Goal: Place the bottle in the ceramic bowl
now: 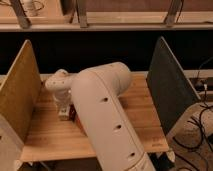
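Note:
My white arm (102,115) fills the middle of the camera view and reaches down to the left part of the wooden table (47,135). Its wrist ends at the gripper (64,111), low over the table beside a sliver of orange-red (74,114). That sliver is the only visible part of the ceramic bowl; the arm covers the rest. The bottle is hidden, and I cannot tell whether anything is in the gripper.
A tan upright panel (17,95) walls the table's left side and a dark grey panel (170,85) walls the right. Black cables (200,125) hang off to the right. A metal rail and a dark gap run along the back.

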Tool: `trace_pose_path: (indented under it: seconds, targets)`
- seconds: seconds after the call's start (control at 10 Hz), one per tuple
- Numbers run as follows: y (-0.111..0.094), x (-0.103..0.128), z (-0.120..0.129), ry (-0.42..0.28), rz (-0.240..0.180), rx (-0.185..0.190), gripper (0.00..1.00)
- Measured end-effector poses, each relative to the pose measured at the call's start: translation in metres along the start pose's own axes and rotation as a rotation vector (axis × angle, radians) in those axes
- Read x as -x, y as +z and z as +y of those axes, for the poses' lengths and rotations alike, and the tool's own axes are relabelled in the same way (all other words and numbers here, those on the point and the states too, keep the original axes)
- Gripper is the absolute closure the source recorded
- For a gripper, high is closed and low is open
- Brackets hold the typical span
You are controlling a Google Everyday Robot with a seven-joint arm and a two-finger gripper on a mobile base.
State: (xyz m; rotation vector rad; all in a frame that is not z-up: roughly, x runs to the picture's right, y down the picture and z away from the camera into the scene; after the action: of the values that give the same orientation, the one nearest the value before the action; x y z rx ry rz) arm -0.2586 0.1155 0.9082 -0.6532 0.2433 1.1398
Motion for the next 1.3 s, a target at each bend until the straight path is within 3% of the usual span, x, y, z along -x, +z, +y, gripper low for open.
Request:
trace_pose_path:
  seconds: [0.3,0.4,0.6,0.9,1.1,1.3]
  targets:
    - [-0.01,0.007,-0.007,0.025,-0.036,0.034,0.99]
    - [-0.015,0.009,-0.006,0.026,-0.05,0.041,1.0]
    - [-0.045,0.023,-0.02,0.036,-0.13,0.035,1.0]
    - [-0.106,0.03,-0.049,0.045,-0.261,-0.002,1.0]
    - [-0.132,0.017,-0.064,0.051,-0.304,-0.023,1.0]
    - [-0.151,-0.009,-0.071,0.032,-0.313,-0.055,1.0]
